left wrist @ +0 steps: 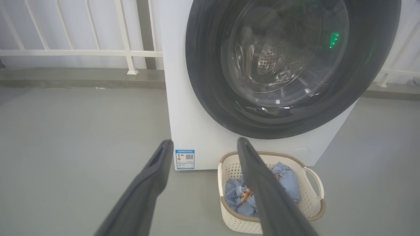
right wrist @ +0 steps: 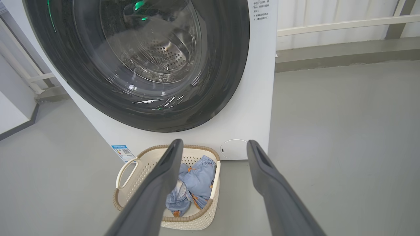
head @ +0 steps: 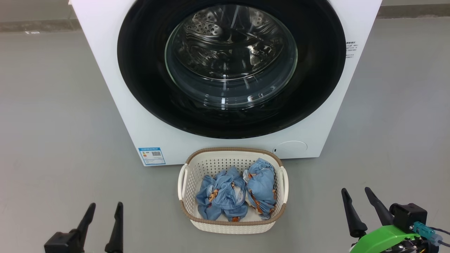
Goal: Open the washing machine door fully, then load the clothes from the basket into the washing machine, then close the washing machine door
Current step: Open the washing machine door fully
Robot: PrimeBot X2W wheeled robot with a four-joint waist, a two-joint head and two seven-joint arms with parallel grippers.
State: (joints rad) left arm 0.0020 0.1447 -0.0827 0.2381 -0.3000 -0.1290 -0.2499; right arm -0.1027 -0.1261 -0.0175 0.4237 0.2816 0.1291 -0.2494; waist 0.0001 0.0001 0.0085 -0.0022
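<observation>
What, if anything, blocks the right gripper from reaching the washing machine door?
Probably yes: right gripper is open, basket sits to its left, nothing stands between it and the shut washing machine door.

The washing machine (head: 105, 70) stands on the floor (head: 52, 123), with its door (head: 147, 88) lying flat over its front. A railing (left wrist: 82, 52) runs behind the machine. Just before the machine's base sits the basket (head: 232, 225), holding the clothes (head: 221, 196) in two bundles side by side. Farther out from the machine than the basket, the left gripper (head: 106, 205) hangs to the basket's left and the right gripper (head: 355, 189) to its right, both well apart from it.
</observation>
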